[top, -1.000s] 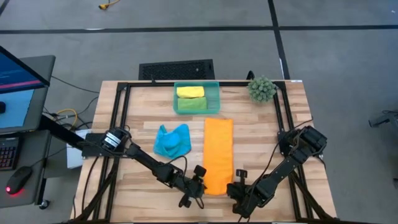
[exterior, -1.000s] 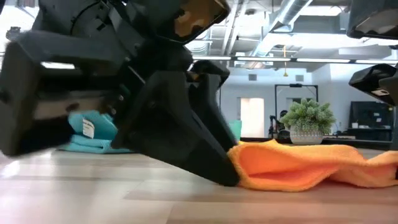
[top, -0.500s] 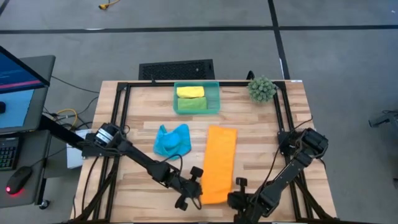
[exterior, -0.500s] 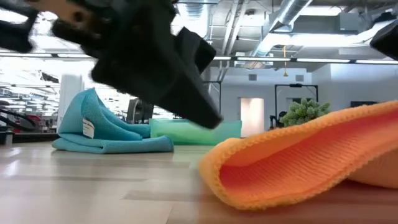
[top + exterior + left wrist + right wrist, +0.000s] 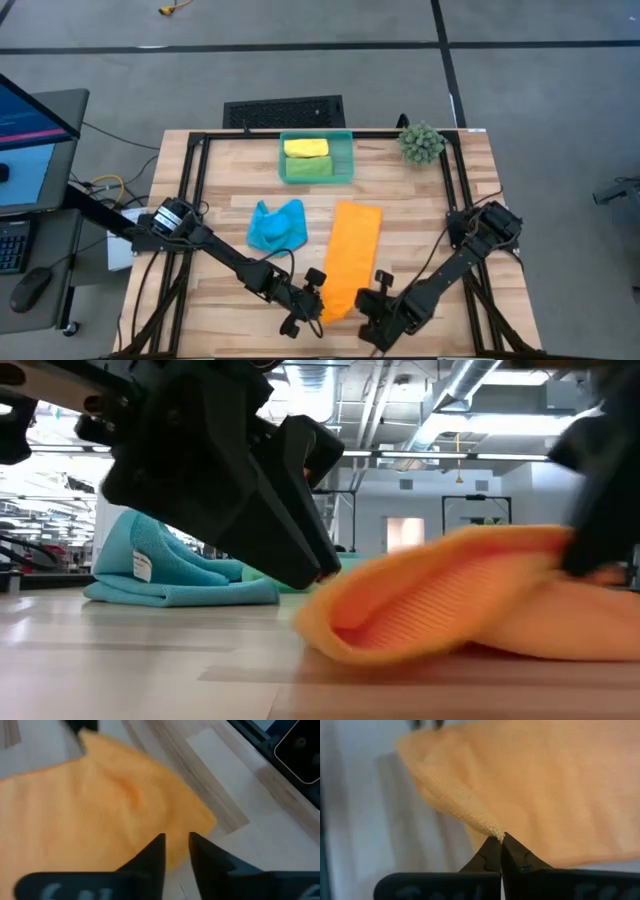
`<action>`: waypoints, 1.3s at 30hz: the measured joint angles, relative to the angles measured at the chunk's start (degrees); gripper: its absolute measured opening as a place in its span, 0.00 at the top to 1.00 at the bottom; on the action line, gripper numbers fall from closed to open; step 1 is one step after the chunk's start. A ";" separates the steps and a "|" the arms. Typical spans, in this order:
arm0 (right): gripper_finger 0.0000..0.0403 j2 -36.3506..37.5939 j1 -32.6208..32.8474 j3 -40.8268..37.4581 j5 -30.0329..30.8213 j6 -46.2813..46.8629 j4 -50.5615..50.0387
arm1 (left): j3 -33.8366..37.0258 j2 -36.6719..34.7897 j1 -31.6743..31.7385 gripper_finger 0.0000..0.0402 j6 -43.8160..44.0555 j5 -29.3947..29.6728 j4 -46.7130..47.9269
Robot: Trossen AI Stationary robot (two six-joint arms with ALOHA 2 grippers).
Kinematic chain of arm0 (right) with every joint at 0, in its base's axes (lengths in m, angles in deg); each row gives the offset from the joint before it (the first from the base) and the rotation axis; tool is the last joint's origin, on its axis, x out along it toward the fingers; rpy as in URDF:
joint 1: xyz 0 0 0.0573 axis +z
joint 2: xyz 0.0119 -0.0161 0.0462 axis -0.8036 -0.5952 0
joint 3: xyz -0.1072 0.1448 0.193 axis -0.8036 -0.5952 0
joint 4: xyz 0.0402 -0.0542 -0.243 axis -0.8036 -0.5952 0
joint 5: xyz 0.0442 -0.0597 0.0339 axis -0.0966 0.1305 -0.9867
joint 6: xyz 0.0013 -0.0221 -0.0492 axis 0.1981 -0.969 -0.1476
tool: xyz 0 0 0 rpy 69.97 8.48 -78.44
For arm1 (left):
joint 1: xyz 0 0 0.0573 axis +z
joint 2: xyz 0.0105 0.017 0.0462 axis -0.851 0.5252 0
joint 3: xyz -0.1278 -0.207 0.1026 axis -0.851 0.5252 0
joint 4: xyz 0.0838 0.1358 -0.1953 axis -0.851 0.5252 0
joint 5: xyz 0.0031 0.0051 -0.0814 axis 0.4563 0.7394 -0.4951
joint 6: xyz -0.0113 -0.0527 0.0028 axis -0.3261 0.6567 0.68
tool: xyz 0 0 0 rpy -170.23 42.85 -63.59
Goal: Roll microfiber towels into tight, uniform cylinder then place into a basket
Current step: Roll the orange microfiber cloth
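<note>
- Two grippers meet at the orange towel's (image 5: 349, 258) six-o'clock end.
- Your right gripper (image 5: 500, 844) pinches its corner; your left gripper (image 5: 176, 851) stands slightly parted, empty.
- One-sided pull may skew your roll.

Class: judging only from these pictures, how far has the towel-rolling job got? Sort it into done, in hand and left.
Done: a rolled yellow microfiber towel and a rolled green one lie in the translucent teal plastic basket.

In hand: the orange microfiber towel lies long and unrolled; the right gripper pinches its near edge, with the left gripper slightly open at that end.

Left: rolling the orange towel, then the crumpled sky-blue towel.
</note>
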 joint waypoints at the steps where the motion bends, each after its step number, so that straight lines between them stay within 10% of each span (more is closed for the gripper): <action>1: 0.97 0.00 -0.46 0.00 0.06 -0.01 -0.02 | -0.01 0.00 0.00 0.78 0.28 -0.01 0.22; 13: 0.98 0.07 -1.77 0.07 0.04 6.77 -3.95 | -0.04 0.00 -0.50 0.48 3.83 -0.51 5.49; 39: 0.99 0.11 -3.90 0.07 -0.13 7.41 -4.23 | -0.15 2.51 -0.78 0.47 2.26 4.97 -6.20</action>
